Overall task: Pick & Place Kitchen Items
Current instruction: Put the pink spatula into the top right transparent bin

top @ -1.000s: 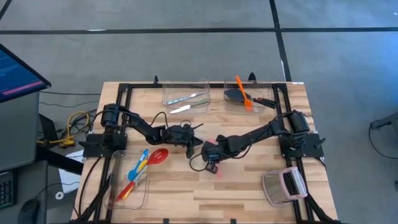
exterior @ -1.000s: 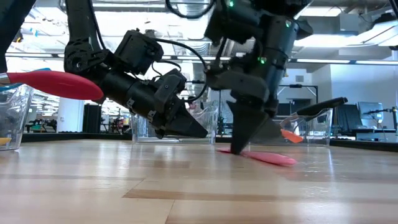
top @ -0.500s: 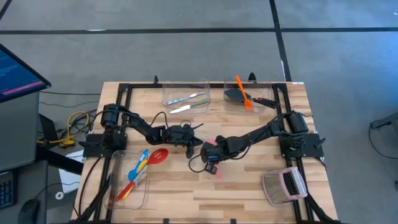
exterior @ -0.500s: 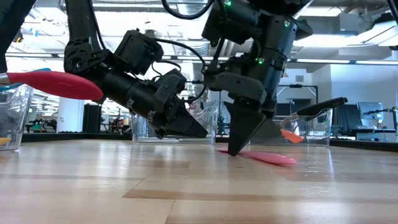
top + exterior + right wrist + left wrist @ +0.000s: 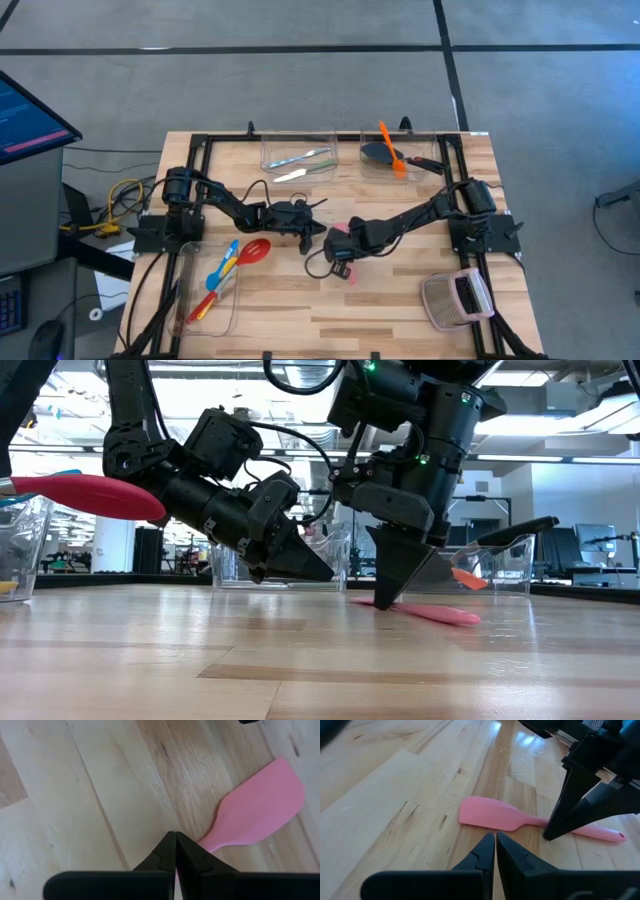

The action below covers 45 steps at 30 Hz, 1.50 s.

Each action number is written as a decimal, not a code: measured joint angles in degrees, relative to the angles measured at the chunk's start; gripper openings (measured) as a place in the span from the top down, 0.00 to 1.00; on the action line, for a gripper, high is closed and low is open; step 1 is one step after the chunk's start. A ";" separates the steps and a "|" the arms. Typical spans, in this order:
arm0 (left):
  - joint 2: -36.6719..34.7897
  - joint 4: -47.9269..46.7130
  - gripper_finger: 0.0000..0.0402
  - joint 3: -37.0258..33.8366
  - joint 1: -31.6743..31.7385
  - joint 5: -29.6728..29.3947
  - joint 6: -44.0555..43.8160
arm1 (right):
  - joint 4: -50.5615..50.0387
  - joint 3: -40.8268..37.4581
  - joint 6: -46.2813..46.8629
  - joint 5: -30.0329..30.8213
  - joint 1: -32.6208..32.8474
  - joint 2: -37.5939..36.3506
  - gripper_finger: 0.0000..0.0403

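Observation:
A pink spatula (image 5: 492, 815) lies flat on the wooden table near its middle, and in the right wrist view its blade (image 5: 260, 812) shows wide. My right gripper (image 5: 175, 840) stands over it, shut, pointing steeply down at the handle just behind the blade (image 5: 385, 602). My left gripper (image 5: 496, 840) is shut and hovers a little above the table (image 5: 326, 574). It slants down toward the blade and touches nothing. From above, the right hand (image 5: 342, 256) hides most of the spatula (image 5: 337, 229). My right gripper sets its shut fingertips (image 5: 548, 836) on the spatula's handle where it narrows behind the blade (image 5: 536, 822). It comes from above, slanting a little. Nothing is pinched between the fingers. The spatula stays flat on the table.
At the far edge, one clear bin (image 5: 298, 150) holds pale cutlery and another (image 5: 392, 152) holds an orange spatula and a black turner. A bin at the near left (image 5: 215, 290) holds a red slotted spoon (image 5: 90, 495) and other utensils. A grey mesh object (image 5: 458, 298) lies near right.
My right gripper has tipped slightly, first one way and then back. Its shut tips have stayed down at the spatula's handle. The spatula stays flat on the table.

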 joint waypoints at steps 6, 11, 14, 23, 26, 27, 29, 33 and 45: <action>0.00 0.00 0.98 0.00 0.00 0.00 0.00 | -0.75 -0.02 0.21 0.81 0.02 0.04 1.00; 0.00 0.00 0.98 0.00 0.00 -0.01 0.00 | -2.09 0.15 0.65 2.23 0.01 0.05 1.00; 0.00 0.00 0.98 0.00 0.00 0.00 0.00 | -4.49 1.20 0.65 2.52 0.00 0.20 1.00; 0.00 0.00 0.98 0.00 0.00 0.00 0.00 | -14.00 3.45 2.03 7.07 0.68 0.48 1.00; 0.00 0.00 0.98 0.00 0.00 0.01 0.00 | -15.51 3.57 3.39 7.36 0.69 0.48 1.00; 0.00 -0.02 0.98 0.00 0.00 0.01 0.00 | -15.80 3.56 3.51 7.47 0.72 0.48 1.00; 0.00 0.00 0.98 0.00 0.00 0.02 0.00 | -15.76 3.62 3.54 7.49 0.98 0.48 1.00; -0.01 0.00 0.98 0.00 0.00 0.02 0.00 | -15.54 3.67 3.64 7.50 1.42 0.46 1.00; -0.02 1.22 0.98 1.37 -0.91 -0.24 7.11 | -15.33 3.80 3.66 8.57 1.49 0.31 1.00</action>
